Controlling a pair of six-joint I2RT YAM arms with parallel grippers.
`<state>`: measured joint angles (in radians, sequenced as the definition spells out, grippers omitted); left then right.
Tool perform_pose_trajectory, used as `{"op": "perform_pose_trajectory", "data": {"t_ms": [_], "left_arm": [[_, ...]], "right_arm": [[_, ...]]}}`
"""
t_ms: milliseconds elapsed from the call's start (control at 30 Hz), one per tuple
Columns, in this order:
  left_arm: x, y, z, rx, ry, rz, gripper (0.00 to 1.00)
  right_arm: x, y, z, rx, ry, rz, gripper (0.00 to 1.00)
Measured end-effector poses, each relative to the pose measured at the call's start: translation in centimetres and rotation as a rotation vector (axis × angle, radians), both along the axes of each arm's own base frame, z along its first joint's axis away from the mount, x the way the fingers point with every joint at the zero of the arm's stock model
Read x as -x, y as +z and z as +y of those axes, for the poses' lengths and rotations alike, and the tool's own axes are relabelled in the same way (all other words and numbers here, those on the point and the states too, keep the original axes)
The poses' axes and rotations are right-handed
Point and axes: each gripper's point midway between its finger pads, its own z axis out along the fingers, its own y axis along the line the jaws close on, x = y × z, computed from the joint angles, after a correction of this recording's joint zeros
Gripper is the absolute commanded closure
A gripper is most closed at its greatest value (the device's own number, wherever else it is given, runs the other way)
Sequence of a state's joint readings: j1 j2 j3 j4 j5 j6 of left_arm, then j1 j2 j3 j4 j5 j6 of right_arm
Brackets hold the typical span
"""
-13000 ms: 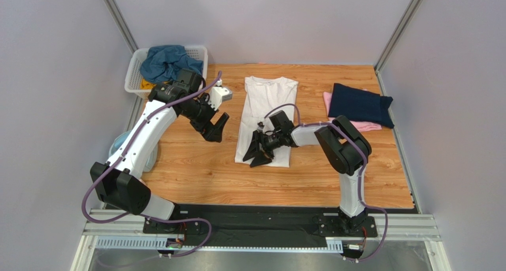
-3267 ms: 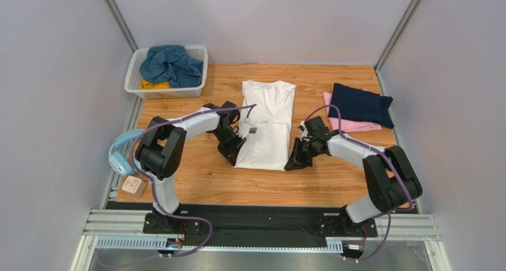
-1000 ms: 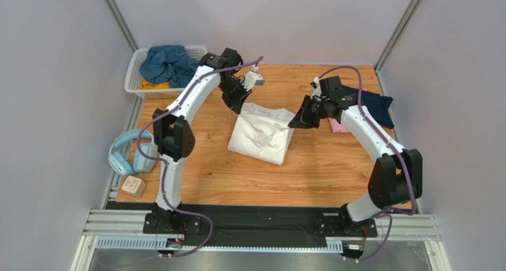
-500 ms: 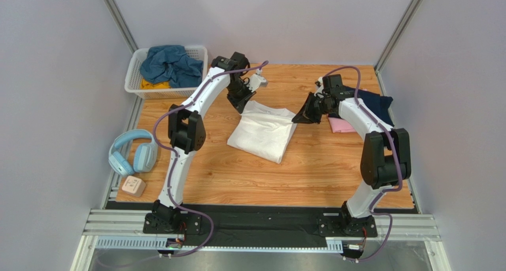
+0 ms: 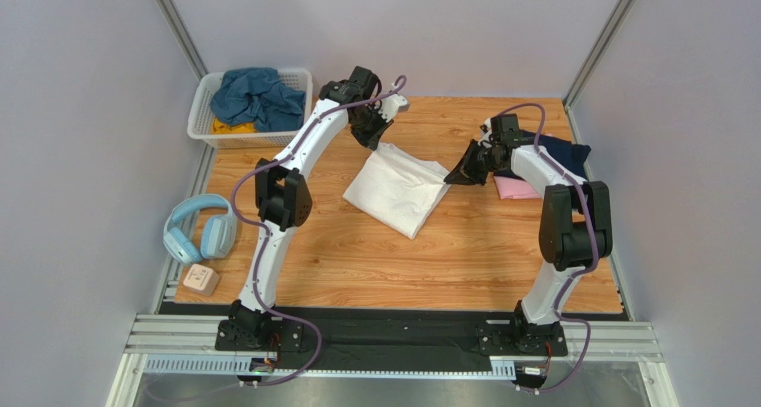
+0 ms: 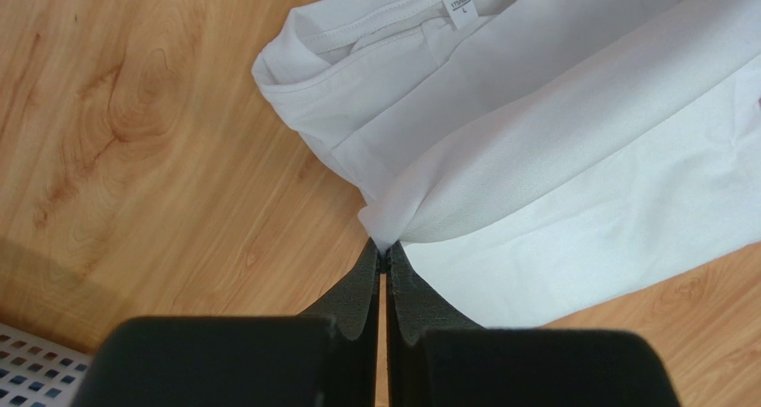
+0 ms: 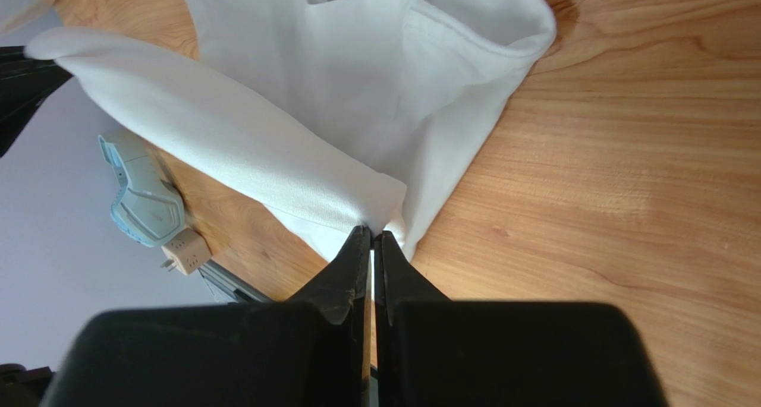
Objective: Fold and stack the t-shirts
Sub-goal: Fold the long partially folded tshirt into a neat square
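- The white t-shirt point(image 5: 397, 189) is partly folded and lies at the middle of the table point(image 5: 357, 264). Its far edge is raised between the two grippers.
- The left gripper point(image 5: 373, 141) is pinched tight on the shirt's far left corner. The right gripper point(image 5: 451, 177) is pinched tight on the right corner.
- Both grips catch only a thin fold of cloth right at the fingertips, so a sharp pull could slip a corner free and the fold would fall open.
- If one arm leads the other, the shirt would likely twist and land skewed. Its near part rests on the wood and may drag and bunch.
- The right arm works just beside the navy shirt point(image 5: 561, 157) lying on the pink shirt point(image 5: 511, 189), and a wide swing could knock them.
- Count: five shirts, one each of white, navy, pink, teal-blue point(image 5: 256, 95) and yellow point(image 5: 223, 127). The last two are in the one basket point(image 5: 243, 140). One pair of headphones point(image 5: 198, 229) sits to the left.
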<state>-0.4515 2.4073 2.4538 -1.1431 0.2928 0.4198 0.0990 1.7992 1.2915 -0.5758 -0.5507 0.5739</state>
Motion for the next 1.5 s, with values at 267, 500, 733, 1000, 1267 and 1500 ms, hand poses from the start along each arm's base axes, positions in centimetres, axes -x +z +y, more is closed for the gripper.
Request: {"op": "perform_pose_trajectory", "data": {"t_ms": [267, 500, 733, 1000, 1267, 1500], "left_arm": [[-1.4, -3.5, -1.2, -0.002, 0.012, 0.003, 0.99], [-2.6, -4.9, -1.6, 0.004, 0.045, -0.016, 0.00], [-3.1, -4.2, 0.0, 0.005, 0.102, -0.036, 0.00], [0.1, 6.2, 7.2, 0.090, 0.208, -0.114, 0.00], [4.9, 16.7, 10.4, 0.225, 0.241, -0.257, 0.00], [8.0, 11.7, 10.9, 0.168, 0.242, -0.088, 0.00]], "right_arm": [[-0.8, -4.7, -0.4, 0.018, -0.015, 0.090, 1.00], [-1.6, -5.8, -1.1, 0.028, -0.033, 0.103, 0.73], [-4.5, -4.0, -3.3, 0.113, -0.059, 0.031, 0.44], [-6.2, 0.4, -3.7, 0.140, -0.085, -0.059, 0.51], [-6.6, 6.3, 11.2, -0.319, 0.285, -0.175, 0.49], [-3.8, 1.5, 19.4, -0.485, 0.474, -0.004, 0.52]]}}
